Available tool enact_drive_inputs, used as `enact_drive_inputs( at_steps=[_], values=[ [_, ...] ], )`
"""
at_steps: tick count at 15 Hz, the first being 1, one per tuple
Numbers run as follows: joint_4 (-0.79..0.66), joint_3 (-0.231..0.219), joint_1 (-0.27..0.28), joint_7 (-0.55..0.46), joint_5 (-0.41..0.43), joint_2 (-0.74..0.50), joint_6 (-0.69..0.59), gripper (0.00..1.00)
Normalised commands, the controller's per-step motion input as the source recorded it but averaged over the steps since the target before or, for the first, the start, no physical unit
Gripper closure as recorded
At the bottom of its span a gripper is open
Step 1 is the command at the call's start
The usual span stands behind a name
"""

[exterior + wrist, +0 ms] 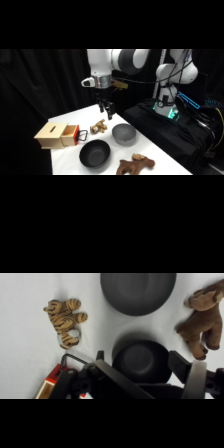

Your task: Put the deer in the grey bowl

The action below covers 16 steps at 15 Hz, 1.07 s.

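Note:
The deer [135, 164], a dark reddish-brown plush figure, lies at the table's front edge; in the wrist view the deer [205, 319] is at the right. The grey bowl [124, 133] stands mid-table just behind it and is empty; the wrist view shows the grey bowl [138, 291] at the top. My gripper [106, 107] hangs above the middle of the table, over the bowls, well away from the deer. In the wrist view the gripper [132, 384] is open, with nothing held between its fingers.
A black bowl [95, 153] [141, 361] stands front left of the grey one. A small tan striped figure [98, 127] [66, 319] lies at the left in the wrist view. A wooden box with a red end [55, 135] [50, 384] sits at the left edge.

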Motion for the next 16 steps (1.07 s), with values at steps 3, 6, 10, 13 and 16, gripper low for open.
enact_drive_inputs(
  at_steps=[3, 6, 10, 13, 16],
  values=[
    [-0.02, 0.04, 0.001, 0.11, -0.007, 0.0, 0.07, 0.0],
    [-0.04, 0.083, 0.063, 0.18, -0.018, 0.0, 0.13, 0.0],
    [-0.05, 0.13, 0.142, 0.26, -0.049, 0.05, 0.2, 0.0],
    [-0.03, 0.123, 0.158, 0.26, -0.051, 0.09, 0.23, 0.0],
    [-0.03, 0.081, 0.128, 0.23, -0.039, 0.1, 0.27, 0.0]
  ],
)
